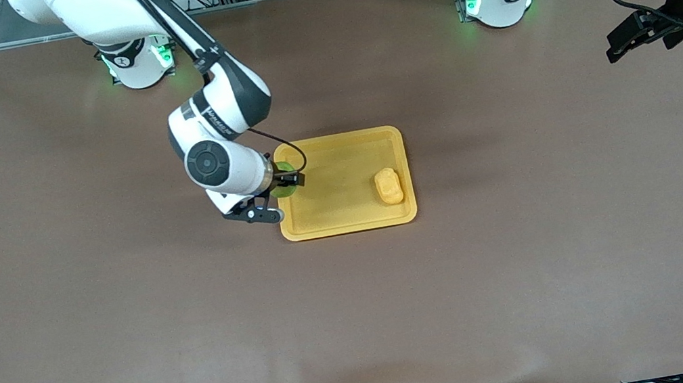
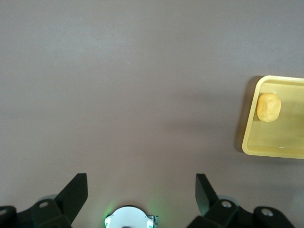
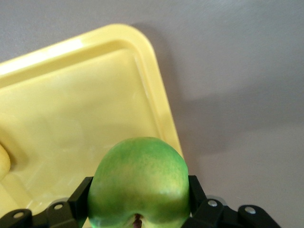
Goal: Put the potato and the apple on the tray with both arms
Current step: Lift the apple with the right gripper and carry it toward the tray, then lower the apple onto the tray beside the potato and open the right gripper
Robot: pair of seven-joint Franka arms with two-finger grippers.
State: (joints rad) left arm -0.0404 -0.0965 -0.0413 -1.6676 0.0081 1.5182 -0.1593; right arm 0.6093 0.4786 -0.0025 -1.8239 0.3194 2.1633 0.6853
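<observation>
We see the tray point(image 1: 349, 217) lying near the middle of the brown table point(image 1: 129, 321). The potato point(image 1: 389, 186) lies on the tray floor, close to the rim at the end facing the left arm, and nearer the front camera than the tray's centre.

The right gripper point(image 1: 282, 181) hangs over the tray's end closest to the right arm's end of the table. Its fingers are pinching the apple point(image 1: 286, 179), one pad on each flank of the fruit. In the right wrist view we look down past the apple point(image 3: 138, 183), its brownish dimple turned toward the camera, with the black fingers point(image 3: 195, 192) pressed against its sides and the tray point(image 3: 156, 90) below it. A sliver of the potato point(image 3: 4, 164) shows at the edge of that view. The apple hangs clear of the tray floor.

The left gripper point(image 1: 622, 41) waits in the air over bare table toward the left arm's end, well apart from the tray. Its fingers point(image 2: 76, 192) stand spread wide with nothing between them, and its wrist view takes in the tray point(image 2: 247, 142) and the potato point(image 2: 269, 107).
</observation>
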